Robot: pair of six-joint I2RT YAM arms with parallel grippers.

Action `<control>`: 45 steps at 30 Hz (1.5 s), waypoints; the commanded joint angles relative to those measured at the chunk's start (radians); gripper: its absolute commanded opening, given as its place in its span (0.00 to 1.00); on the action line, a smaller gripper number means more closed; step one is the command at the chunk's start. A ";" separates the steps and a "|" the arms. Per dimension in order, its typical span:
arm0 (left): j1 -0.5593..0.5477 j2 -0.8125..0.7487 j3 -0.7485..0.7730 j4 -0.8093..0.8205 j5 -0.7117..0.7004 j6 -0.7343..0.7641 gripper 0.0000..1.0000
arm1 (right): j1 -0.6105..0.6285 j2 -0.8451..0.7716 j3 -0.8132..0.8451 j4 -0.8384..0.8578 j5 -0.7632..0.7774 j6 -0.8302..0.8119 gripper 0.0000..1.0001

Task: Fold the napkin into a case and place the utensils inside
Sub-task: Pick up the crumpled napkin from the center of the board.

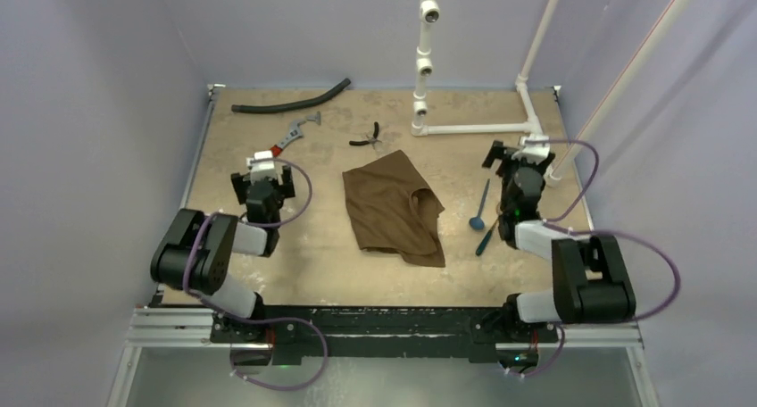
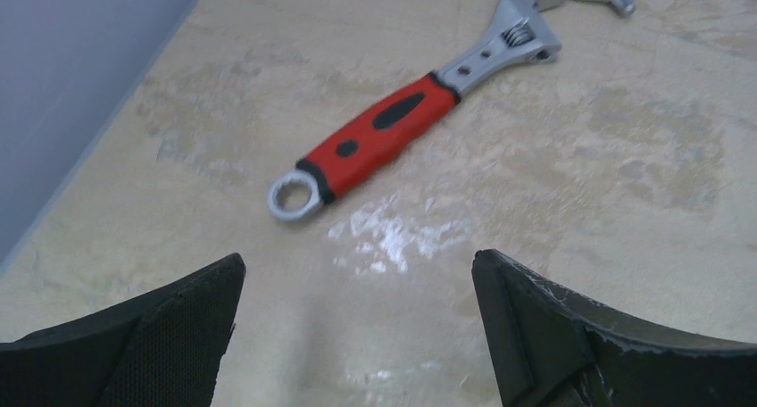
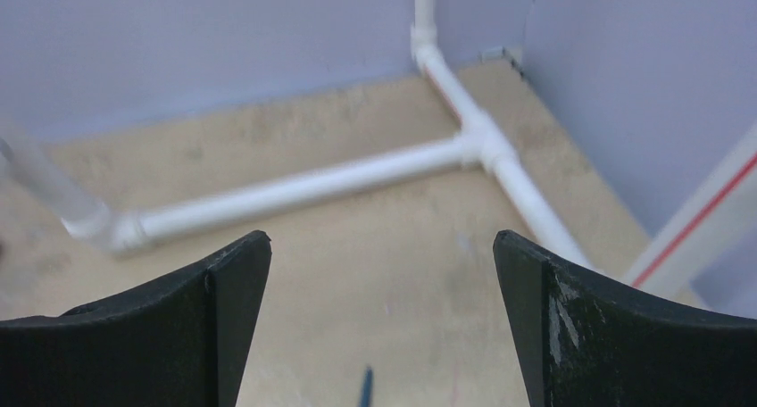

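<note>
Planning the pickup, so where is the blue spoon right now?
In the top view, the blue spoon lies right of the napkin, beside the right arm, a darker utensil just nearer the bases.

Soft, even light across my counter (image 1: 312, 264). Pale glare beside the wrench (image 2: 393, 135). The pipes (image 3: 303, 188) look blurred.

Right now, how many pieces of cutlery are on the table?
2. The blue spoon lies right of the napkin; a dark thin utensil lies just nearer, by the right arm, which may hide more.
</note>
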 commanded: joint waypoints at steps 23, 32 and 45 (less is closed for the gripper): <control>0.007 -0.291 0.782 -1.551 0.582 0.210 0.99 | 0.679 -0.337 0.411 -1.221 0.097 0.421 0.98; 0.007 -0.277 0.768 -1.592 0.623 0.245 0.99 | 0.755 -0.264 0.386 -1.278 -0.009 0.422 0.95; 0.008 -0.296 0.719 -1.604 0.651 0.304 0.99 | 0.753 -0.245 0.316 -1.280 -0.151 0.452 0.75</control>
